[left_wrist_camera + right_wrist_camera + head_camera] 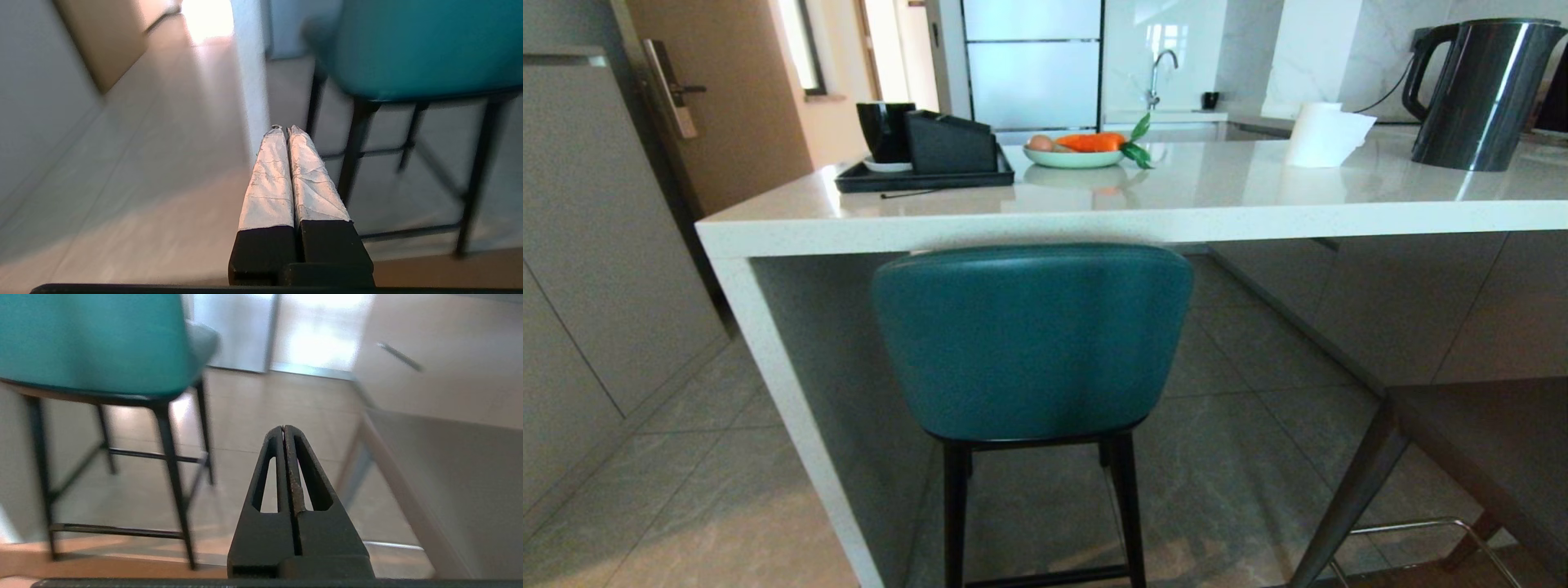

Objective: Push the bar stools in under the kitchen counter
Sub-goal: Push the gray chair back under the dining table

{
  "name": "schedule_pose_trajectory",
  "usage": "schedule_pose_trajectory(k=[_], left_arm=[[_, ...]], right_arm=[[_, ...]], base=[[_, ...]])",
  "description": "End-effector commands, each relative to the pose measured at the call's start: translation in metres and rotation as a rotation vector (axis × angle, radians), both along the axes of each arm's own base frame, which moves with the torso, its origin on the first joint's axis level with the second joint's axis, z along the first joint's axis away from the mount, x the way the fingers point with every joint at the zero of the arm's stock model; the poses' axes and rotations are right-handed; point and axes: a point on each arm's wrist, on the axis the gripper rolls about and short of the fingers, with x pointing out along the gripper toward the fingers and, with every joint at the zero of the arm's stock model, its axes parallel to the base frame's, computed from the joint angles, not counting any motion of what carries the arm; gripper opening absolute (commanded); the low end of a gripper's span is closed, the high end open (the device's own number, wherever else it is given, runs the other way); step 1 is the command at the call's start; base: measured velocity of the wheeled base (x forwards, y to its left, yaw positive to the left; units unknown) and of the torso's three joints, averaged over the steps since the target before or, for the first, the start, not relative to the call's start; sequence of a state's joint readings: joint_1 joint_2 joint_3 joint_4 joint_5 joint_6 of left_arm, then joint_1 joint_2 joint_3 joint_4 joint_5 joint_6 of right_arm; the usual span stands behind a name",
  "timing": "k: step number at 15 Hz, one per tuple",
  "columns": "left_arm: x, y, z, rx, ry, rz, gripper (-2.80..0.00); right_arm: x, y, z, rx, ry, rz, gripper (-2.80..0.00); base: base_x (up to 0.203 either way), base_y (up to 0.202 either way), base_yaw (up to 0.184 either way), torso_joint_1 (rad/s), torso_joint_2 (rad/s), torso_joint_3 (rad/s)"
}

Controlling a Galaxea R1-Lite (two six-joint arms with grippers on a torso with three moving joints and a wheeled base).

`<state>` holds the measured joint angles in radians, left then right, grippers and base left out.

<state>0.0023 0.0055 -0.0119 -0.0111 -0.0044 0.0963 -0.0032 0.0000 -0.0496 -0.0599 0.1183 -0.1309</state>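
The dark grey stool (pixel 1486 457) is nearest, at the right of the head view and not yet under the kitchen counter (pixel 1094 216). The teal stool (pixel 1033 343) already stands tucked in beside the counter's end leg. So one of two stools seems done. The left gripper (pixel 285 130) and right gripper (pixel 284 428) are both clenched, holding nothing.

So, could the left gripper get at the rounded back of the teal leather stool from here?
Probably yes: the left gripper, shut and empty, sits low beside the teal stool, nothing between them. It would need to rise; only thin black legs lie at its level.
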Motion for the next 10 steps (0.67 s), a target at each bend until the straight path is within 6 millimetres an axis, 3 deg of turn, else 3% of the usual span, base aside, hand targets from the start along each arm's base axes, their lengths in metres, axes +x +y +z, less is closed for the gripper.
schedule_pose_trajectory(k=[1,10], left_arm=[[0.0002,-0.0007,-0.0054,0.042,0.032,-0.03,-2.8],[0.0007,0.0003,-0.0049,-0.081,0.016,0.011,-2.8]], right_arm=[[0.0053,-0.0015,-0.0197,-0.018,0.097,-0.066,-2.8],[0.0052,-0.0027,-0.0205,0.128,0.118,-0.11,-2.8]], base=[[0.0,0.0,0.0,0.0,0.0,0.0],[0.0,0.0,0.0,0.0,0.0,0.0]])
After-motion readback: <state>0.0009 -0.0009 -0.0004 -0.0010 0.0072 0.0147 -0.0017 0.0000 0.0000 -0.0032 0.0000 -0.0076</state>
